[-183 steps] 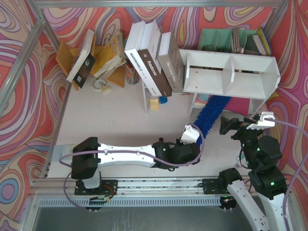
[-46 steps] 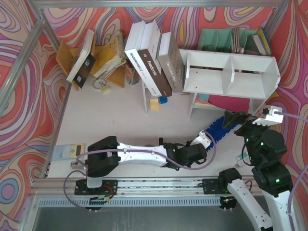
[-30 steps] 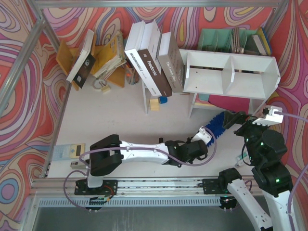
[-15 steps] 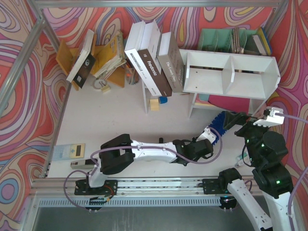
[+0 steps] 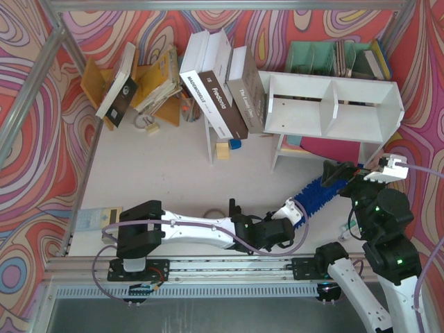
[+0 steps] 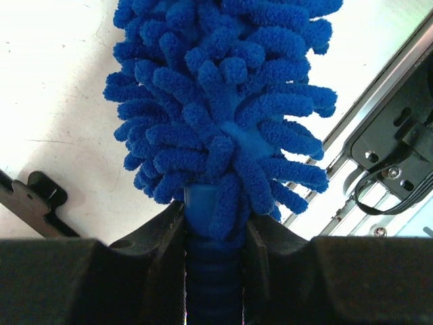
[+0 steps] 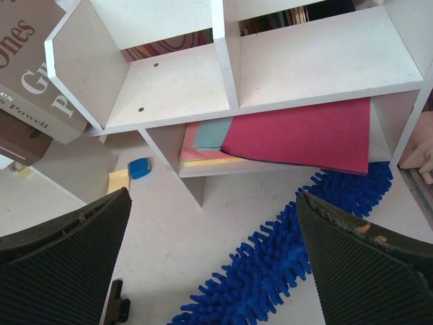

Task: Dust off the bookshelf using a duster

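Note:
The white bookshelf stands at the back right on legs, with two open compartments. The blue fluffy duster runs slantwise over the table in front of it. Its far end reaches toward the shelf's right leg. My left gripper is shut on the duster's ribbed blue handle, with the fluffy head just beyond the fingers. My right gripper hovers over the duster's far end. It stands wide open with nothing between its fingers.
Large books lean against the shelf's left side. A teal file organizer stands behind it and a yellow-orange rack at the back left. A pink folder lies under the shelf. Small blue and yellow blocks sit nearby.
My left arm has drawn back toward the front rail, pulling the duster nearer, so more of its blue length shows. The right gripper has barely moved and stays open.

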Available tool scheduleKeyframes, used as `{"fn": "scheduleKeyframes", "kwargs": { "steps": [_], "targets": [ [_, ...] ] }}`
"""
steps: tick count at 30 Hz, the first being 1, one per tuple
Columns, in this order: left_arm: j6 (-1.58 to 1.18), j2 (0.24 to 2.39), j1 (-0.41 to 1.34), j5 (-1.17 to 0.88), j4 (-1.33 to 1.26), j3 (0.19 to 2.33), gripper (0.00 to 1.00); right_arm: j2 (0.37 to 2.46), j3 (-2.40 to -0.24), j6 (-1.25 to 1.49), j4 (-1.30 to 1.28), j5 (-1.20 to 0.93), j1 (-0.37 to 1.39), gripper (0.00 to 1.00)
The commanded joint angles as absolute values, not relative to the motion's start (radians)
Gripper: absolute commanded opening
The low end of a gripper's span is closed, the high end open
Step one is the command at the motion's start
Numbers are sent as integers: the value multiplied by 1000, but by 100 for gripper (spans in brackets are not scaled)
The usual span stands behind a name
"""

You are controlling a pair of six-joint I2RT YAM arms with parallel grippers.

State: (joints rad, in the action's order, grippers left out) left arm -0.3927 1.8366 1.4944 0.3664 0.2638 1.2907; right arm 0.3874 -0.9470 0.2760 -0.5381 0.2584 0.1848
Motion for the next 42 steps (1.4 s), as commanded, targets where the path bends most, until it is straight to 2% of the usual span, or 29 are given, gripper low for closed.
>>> {"fn": "scheduleKeyframes", "kwargs": {
  "steps": [1,10,25,42],
  "targets": [
    [-385,1796,1498,401,217,1266,0,377,-945,291,-535,259,192,99],
    [-392,1871,1442,392,196,1324,0,374,-954,297,-544,254,192,99],
    [-342,2042,1388,331,243,1571,0,373,-943,288,-539,255,192,99],
    [-341,1955,1426,280,314,1393,0,390,-959,287,-517,258,192,99]
  ]
}}
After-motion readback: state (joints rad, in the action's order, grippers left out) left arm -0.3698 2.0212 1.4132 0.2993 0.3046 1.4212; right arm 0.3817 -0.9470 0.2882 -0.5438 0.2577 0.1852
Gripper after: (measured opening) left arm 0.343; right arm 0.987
